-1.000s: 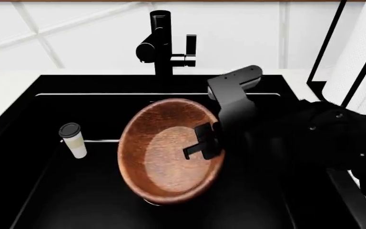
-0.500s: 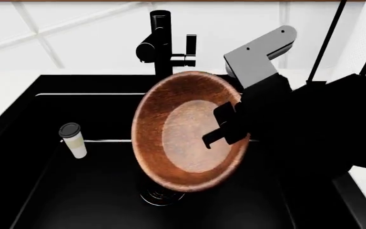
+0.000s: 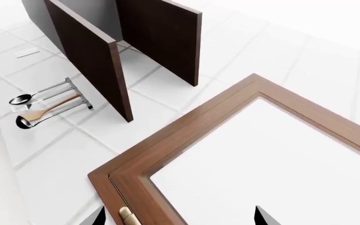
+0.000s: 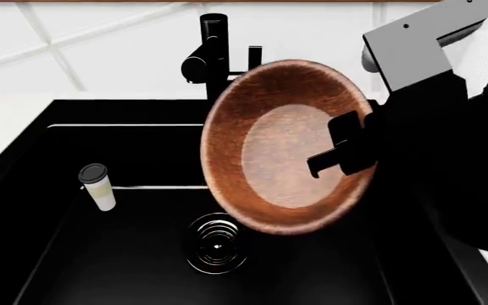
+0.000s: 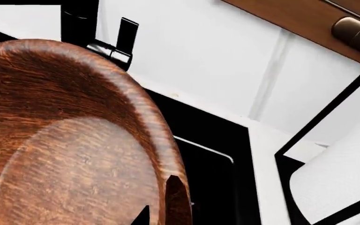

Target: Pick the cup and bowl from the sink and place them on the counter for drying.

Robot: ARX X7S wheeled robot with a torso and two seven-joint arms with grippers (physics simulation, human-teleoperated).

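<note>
The wooden bowl (image 4: 288, 147) is reddish-brown with clear grain, thick-walled and flat-based; it hangs tilted above the matte-black sink (image 4: 66, 254), its rim pinched between the jaws of the right gripper (image 4: 343, 152), and it hides part of the tall black faucet (image 4: 213, 54). The cup (image 4: 97, 186), cream-white with a round black lid, stands upright in the basin, well apart from the bowl. The left gripper (image 3: 180, 216) shows only two dark fingertips, spread apart and holding nothing, before a wooden frame (image 3: 167, 140).
</note>
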